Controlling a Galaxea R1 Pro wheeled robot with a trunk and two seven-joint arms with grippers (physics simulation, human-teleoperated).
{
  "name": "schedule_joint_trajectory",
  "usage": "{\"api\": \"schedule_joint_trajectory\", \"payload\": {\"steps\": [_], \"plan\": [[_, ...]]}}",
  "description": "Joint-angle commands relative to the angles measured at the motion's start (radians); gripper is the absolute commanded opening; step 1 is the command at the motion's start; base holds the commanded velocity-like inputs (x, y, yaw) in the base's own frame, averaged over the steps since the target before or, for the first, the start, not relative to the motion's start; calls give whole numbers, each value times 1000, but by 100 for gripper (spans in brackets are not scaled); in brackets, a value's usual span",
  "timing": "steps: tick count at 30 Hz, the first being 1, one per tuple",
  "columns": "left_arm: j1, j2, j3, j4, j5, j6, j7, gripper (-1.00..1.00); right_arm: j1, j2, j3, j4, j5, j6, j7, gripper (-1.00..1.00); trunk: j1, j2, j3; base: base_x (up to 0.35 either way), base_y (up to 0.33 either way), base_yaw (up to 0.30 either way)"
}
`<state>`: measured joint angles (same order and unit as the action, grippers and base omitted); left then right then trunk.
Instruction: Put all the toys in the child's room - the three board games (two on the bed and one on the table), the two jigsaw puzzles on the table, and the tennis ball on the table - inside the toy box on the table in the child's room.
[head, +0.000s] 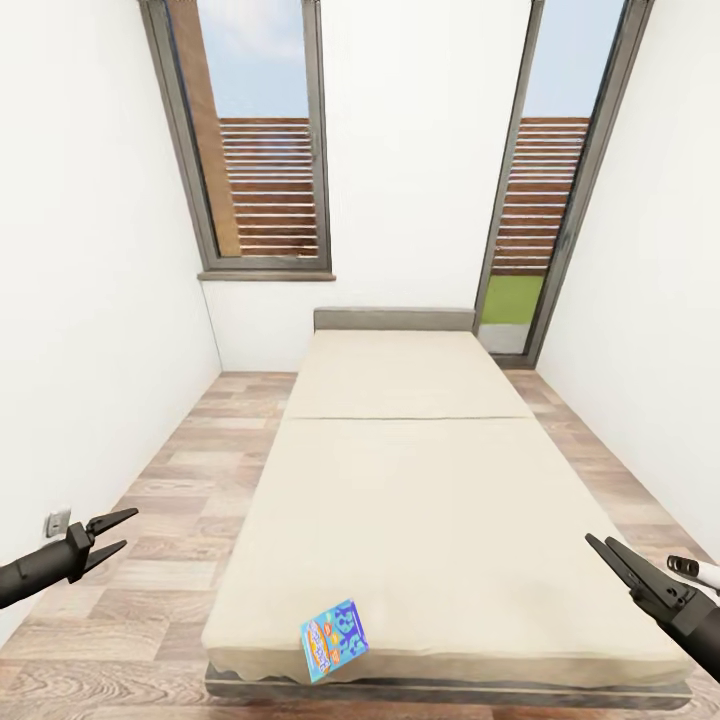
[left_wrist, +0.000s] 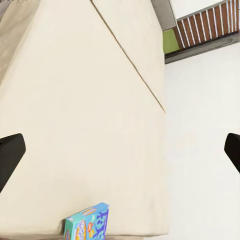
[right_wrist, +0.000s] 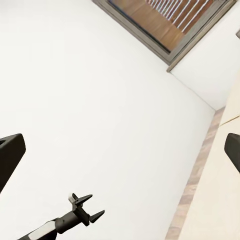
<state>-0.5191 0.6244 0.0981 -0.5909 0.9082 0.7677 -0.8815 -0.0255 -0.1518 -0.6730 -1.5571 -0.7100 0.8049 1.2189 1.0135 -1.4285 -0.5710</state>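
Board game on bed; both hands low, spread.

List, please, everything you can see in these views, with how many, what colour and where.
board game: one, light blue with multicolour print, flat on the near edge of the bed.
bed: one, cream mattress on a grey frame with a grey headboard, in the middle of the room.
windows: two tall, grey frames, in the far wall; wooden slats outside.
floor: wood planks, on both sides of the bed.
walls: white.
wall socket: one, pale, low on the left wall.
left claw: black, open, empty, above the floor left of the bed.
right claw: black, open, empty, over the bed's right edge.
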Motion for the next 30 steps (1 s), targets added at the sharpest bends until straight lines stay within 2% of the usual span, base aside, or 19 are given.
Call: {"api": "schedule_joint_trajectory", "payload": {"steps": [1, 23, 30], "plan": [[-1, 0, 1, 0, 2, 5, -1, 100, -1, 0, 0, 0, -3, 7, 1, 100, 0, 0, 1, 0, 0, 0], [-1, -2, -3, 0, 1, 4, -1, 100, -1, 0, 0, 0, -3, 7, 0, 100, 0, 0, 37, 0, 0, 1], [-1, -3, -3, 0, 0, 4, -1, 100, -1, 0, -1, 1, -3, 7, -1, 100, 0, 0, 42, 0, 0, 17]]}}
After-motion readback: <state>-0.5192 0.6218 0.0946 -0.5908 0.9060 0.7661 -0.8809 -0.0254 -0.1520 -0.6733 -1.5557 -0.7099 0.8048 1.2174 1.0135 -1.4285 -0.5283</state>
